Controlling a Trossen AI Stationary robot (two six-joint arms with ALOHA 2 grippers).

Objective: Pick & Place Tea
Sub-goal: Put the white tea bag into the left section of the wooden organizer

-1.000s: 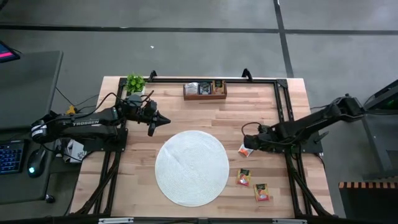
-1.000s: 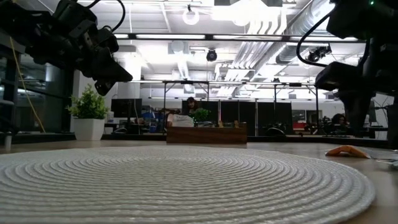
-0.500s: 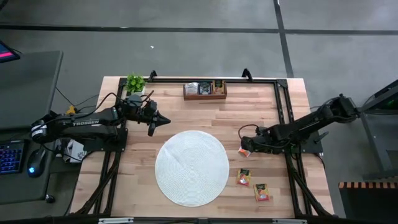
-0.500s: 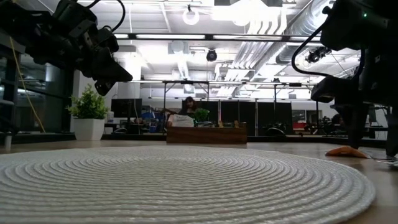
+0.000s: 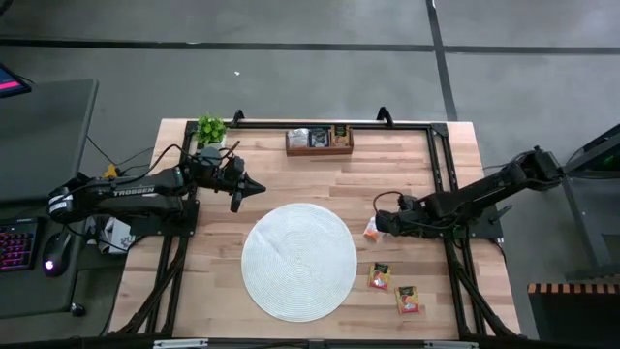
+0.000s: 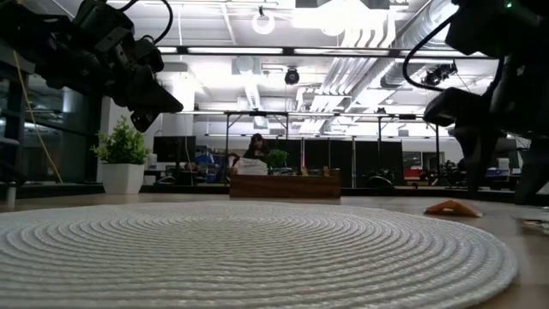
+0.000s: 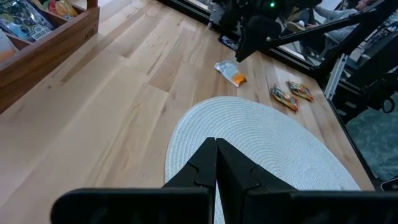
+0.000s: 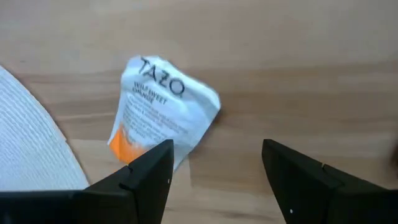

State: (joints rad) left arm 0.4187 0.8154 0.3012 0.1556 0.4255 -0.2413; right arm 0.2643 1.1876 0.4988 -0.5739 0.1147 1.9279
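A white-and-orange tea sachet (image 8: pixel 165 118) lies flat on the wood just right of the round white mat (image 5: pixel 298 260); it also shows in the high view (image 5: pixel 371 230). My right gripper (image 8: pixel 214 168) hangs over it, pointing steeply down and open, one finger at the sachet's orange end and the other over bare wood. Two red-orange sachets (image 5: pixel 379 276) (image 5: pixel 407 299) lie nearer the front edge. My left gripper (image 5: pixel 260 186) waits shut in the air at the mat's far left. My right gripper comes at the white-and-orange sachet from above. One fingertip (image 8: pixel 158 155) stands at the sachet's orange end (image 8: pixel 124 144), which lies on the table. I cannot tell whether that finger touches it. Nothing lies between the two fingers.
A brown wooden tray (image 5: pixel 319 140) with more sachets stands at the far edge, and a small potted plant (image 5: pixel 210 129) at the far left corner. A black frame rail (image 5: pixel 438 165) runs along the table's right side behind my right arm.
My right gripper dipped toward the white-and-orange sachet, shifted a little toward the mat and came slightly up again, staying open. The sachet has slid a short way along the table toward the mat and still lies flat.
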